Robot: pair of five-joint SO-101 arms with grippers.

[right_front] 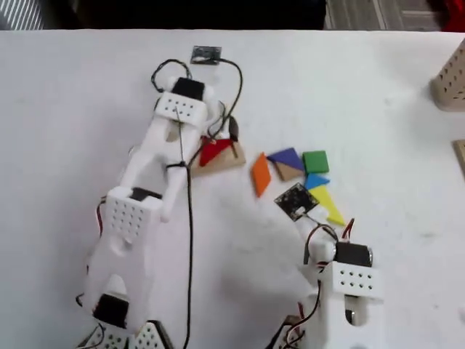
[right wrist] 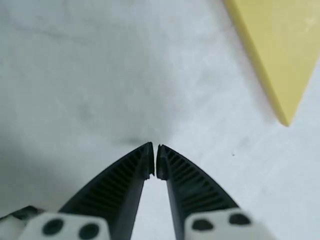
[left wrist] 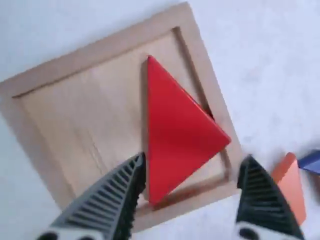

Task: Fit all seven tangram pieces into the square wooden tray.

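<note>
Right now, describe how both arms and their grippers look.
Both the left arm and right arm are white shells with hole grids and black motor blocks; a black cable runs along the left one. The left gripper and right gripper have black, ribbed, pointed fingers.

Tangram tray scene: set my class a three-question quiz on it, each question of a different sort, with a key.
1. True or false: the red triangle lies inside the wooden tray.
2. The right gripper is: A open; B shut on a piece; C shut, holding nothing.
3. What colour is the loose piece nearest the tray?
Key: 1 true; 2 C; 3 orange.
</note>
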